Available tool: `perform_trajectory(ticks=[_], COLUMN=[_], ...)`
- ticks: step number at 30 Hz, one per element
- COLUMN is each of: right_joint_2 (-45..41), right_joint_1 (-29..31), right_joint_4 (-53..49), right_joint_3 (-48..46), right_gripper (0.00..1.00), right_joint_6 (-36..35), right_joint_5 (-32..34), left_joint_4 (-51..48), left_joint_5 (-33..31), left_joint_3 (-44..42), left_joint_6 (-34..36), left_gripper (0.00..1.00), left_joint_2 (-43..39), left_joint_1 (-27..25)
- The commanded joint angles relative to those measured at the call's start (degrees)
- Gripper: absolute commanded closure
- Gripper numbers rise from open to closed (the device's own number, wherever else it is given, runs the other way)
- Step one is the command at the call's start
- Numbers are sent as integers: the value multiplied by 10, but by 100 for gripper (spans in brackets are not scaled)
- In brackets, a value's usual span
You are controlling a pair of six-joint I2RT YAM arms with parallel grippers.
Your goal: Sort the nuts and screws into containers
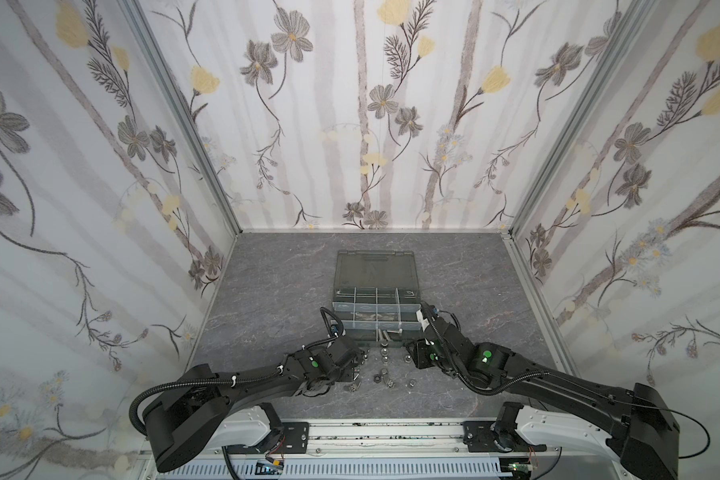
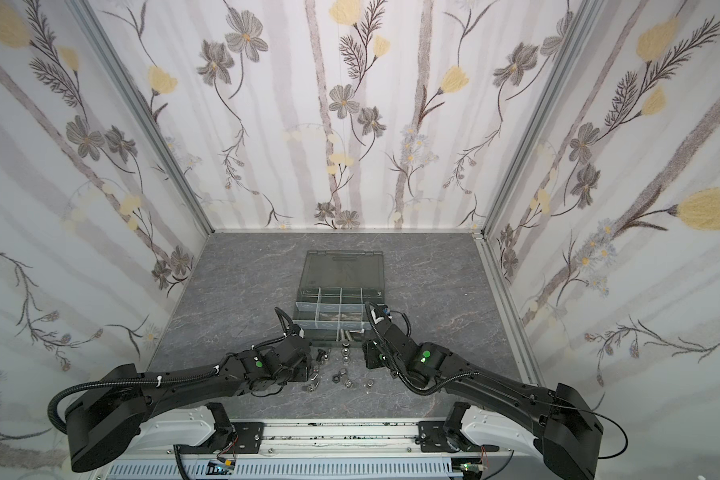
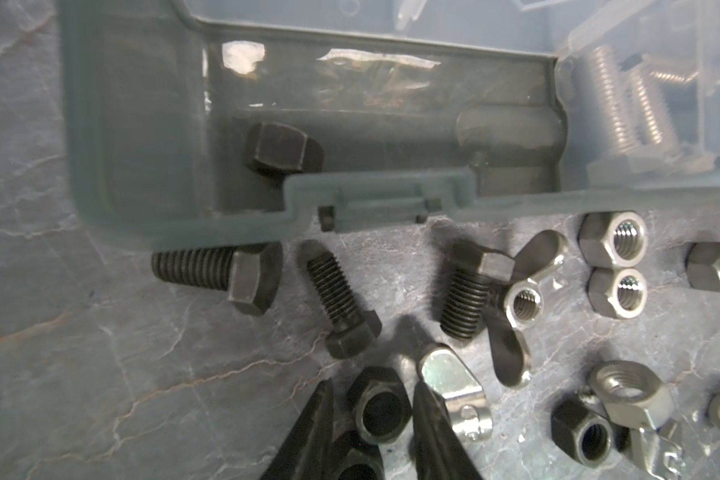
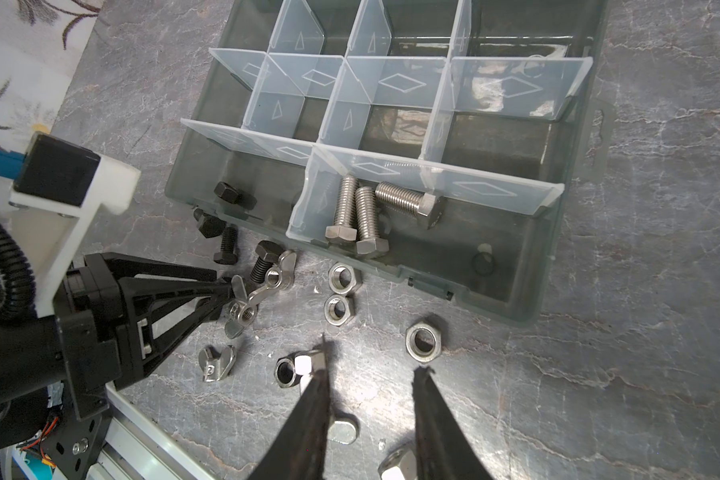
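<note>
Closest in both top views runs the aluminium rail (image 1: 371, 434) that carries the two arm bases. Beyond it, both arms extend inward over the grey marbled tabletop (image 4: 599, 374). On the left gripper (image 3: 373, 388), the jaws flank a black nut (image 3: 377, 409) that sits right between them; whether they actually pinch it I cannot tell. On the right gripper (image 4: 373, 357), the jaws are parted with tabletop and loose silver nuts between them, and a silver hex nut (image 4: 424, 343) lies just beyond one fingertip. Around the grippers are scattered loose silver hex nuts (image 4: 341, 280) and wing nuts (image 4: 242, 309).

Farther on, three black screws (image 3: 337, 303) lie on the table just beside the front wall of the organizer box (image 4: 524, 291). Inside it, one black nut (image 3: 283, 151) sits in the front corner compartment, and three silver screws (image 4: 366, 216) lie in the compartment next to it. Translucent dividers (image 4: 395, 81) split the rows behind. The smoky lid (image 1: 371, 266) lies open behind the box, before the floral wall (image 1: 350, 124).
</note>
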Motion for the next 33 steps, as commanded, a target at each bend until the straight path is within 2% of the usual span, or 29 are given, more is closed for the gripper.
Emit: perform_trajectory(ticks=[1,9,13,23,33], right_joint_2=[0,-6,-9,-2,5], right_joint_1=[0,-1,-1,-2,-4], right_joint_4=[25,26,27,33,31], right_joint_3=[-3,-8,-10,-9,1], right_gripper=[65,65,65,65,65], right_joint_6=[9,9,10,7,-2], right_joint_5=[9,8,8,0,-2], left_joint_4=[-14,-47,-53,-66,-68], left_joint_5=[-17,-33,-34,-39,-40], left_joint_3=[13,42,44,47,99], left_joint_6=[4,9,6,6,22], left_gripper=[65,67,70,79,79], left_joint_2=[17,60,66,68,36], left_joint_1=[-2,-12,-18,-23,-24])
